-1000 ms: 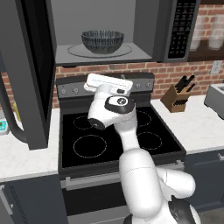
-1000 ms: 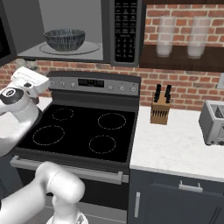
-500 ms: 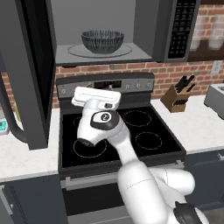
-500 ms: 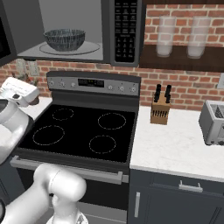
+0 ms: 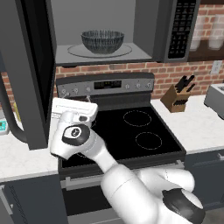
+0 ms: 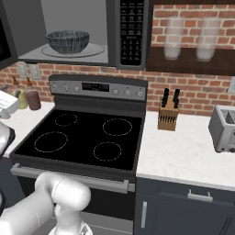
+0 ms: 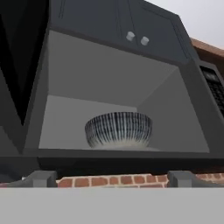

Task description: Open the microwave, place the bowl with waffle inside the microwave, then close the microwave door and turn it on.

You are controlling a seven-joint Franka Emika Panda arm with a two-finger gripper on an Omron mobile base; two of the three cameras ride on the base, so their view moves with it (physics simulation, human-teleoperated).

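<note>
The microwave [image 5: 148,30] hangs above the stove, and the microwave door [image 5: 33,70] is swung wide open to the left. On the glass turntable inside sits the bowl [image 5: 102,41], dark with white streaks, also visible from the right [image 6: 68,41] and from below [image 7: 119,129]. The waffle is hidden below the bowl's rim. My gripper [image 5: 73,110] hovers low over the stove's left side, below and in front of the cavity. It is open with nothing between its fingertips [image 7: 41,178]. Its white hand [image 6: 6,104] reaches the left edge of the right base view.
The black stove [image 6: 82,140] lies below, with a control panel [image 5: 107,85] at its back. A knife block [image 6: 167,117] and a toaster [image 6: 224,128] stand on the right counter. Two glasses [image 6: 174,39] sit on a shelf. The keypad [image 6: 131,32] is on the microwave's right.
My hand has swung left and down, from the stove's middle toward its left edge. The bowl and the open door have stayed still.
</note>
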